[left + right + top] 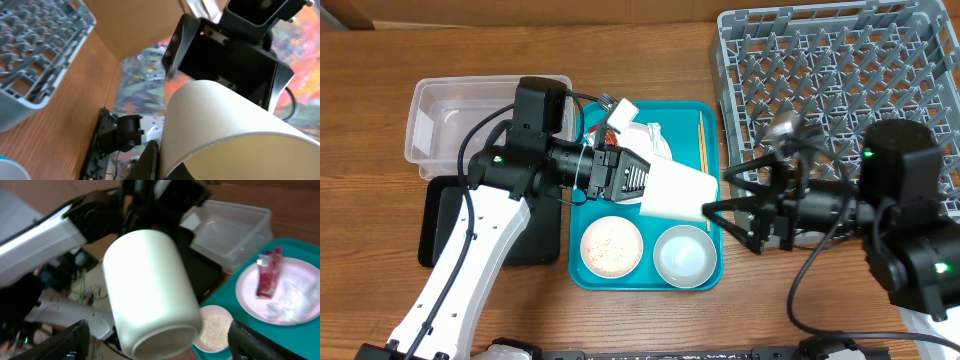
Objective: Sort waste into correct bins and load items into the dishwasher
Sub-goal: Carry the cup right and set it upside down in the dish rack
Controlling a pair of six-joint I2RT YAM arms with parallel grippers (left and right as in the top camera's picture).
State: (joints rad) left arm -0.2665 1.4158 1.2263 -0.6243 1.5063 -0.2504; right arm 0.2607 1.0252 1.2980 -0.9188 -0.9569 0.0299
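Left hand point(645, 185) is clamped on the white cup point(678, 195), holding it tipped sideways in the air over the teal tray point(712, 282). Right hand point(732, 225) hangs close by, fingers spread wide. On the tray sit the rice bowl point(612, 246), an empty bowl point(683, 253), and the plate point(250, 297) with the red packet point(266, 272) and napkin point(295, 290).
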